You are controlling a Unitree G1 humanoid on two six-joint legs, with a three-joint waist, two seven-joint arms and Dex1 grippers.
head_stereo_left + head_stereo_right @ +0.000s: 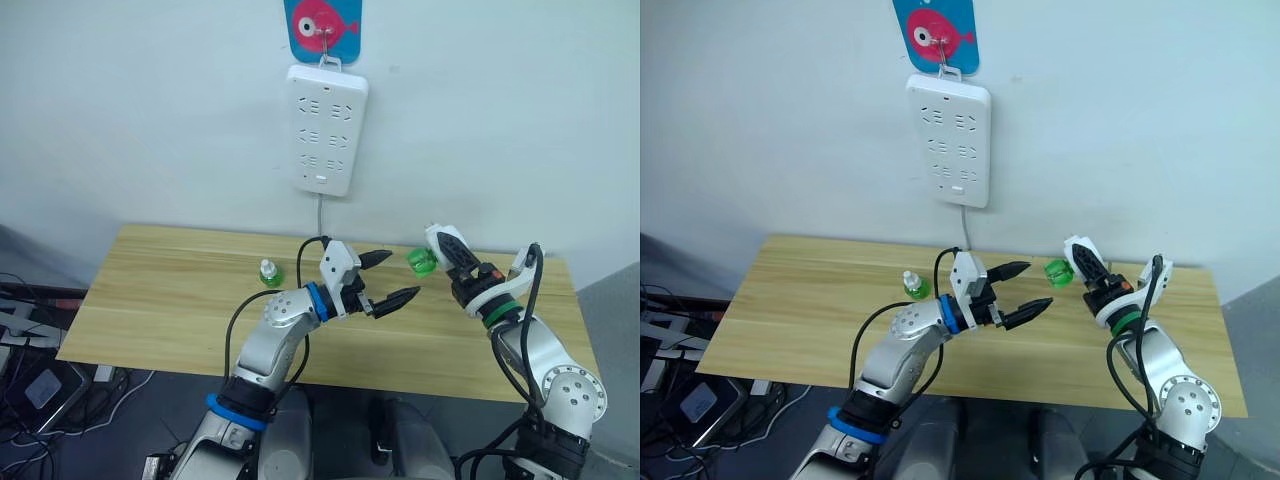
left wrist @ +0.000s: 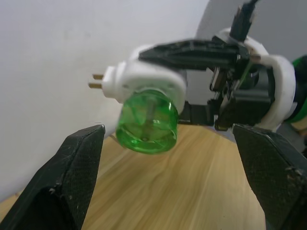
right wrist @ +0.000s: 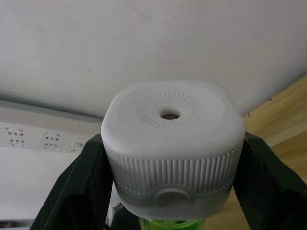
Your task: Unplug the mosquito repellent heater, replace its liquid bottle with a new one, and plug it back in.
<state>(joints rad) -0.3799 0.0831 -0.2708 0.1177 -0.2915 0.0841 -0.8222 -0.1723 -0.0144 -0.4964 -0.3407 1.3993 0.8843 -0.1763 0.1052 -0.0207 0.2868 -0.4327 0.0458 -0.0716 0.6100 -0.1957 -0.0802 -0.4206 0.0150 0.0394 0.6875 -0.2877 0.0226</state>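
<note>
Two grippers, two green bottles, one heater. The left gripper (image 1: 393,278) is spread wide, nothing held. The mosquito repellent heater (image 2: 144,79), with its bottle (image 2: 147,122) attached, is clamped in the right gripper (image 1: 446,248) above the table (image 1: 150,300). A spare bottle (image 1: 269,272) is seen further back, with bare wood around it. One power strip (image 1: 326,128) is hung on the far wall.

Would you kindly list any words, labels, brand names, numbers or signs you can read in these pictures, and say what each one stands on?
No text can be read.
Wall hanger card: a pink fish picture on blue, no words.
Power strip: socket holes, no legible print.
Mosquito repellent heater, held in the right pincer: ribbed white shell, no lettering.
Its green bottle: no label.
Spare green bottle on the table: too small to tell.
</note>
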